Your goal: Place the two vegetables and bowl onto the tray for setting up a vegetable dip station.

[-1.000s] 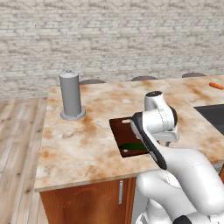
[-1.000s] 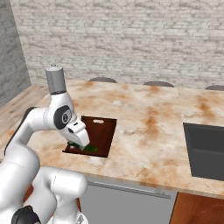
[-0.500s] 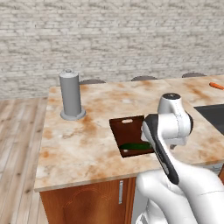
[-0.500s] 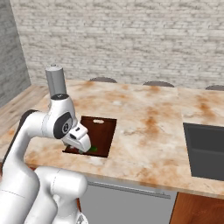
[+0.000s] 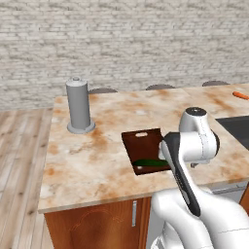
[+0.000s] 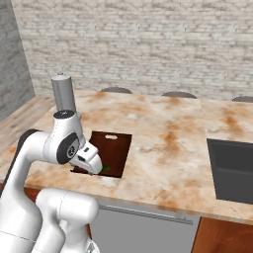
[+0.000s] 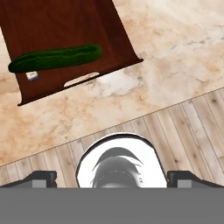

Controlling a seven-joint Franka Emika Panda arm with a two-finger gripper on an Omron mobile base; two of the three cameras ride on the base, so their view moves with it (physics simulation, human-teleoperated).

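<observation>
Dark green vegetable (image 7: pixel 54 57) is now lying on the tray (image 5: pixel 146 145); the hand (image 6: pixel 92 161), fingers wide and empty, is lifting away. Carrot (image 5: pixel 240 95), far from the tray, and bowl are remaining.

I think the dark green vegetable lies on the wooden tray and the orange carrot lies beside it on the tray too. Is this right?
Not quite. The dark green vegetable does lie on the tray, but the carrot is not there: the left base view shows it far off on the counter, near the right edge.
</observation>
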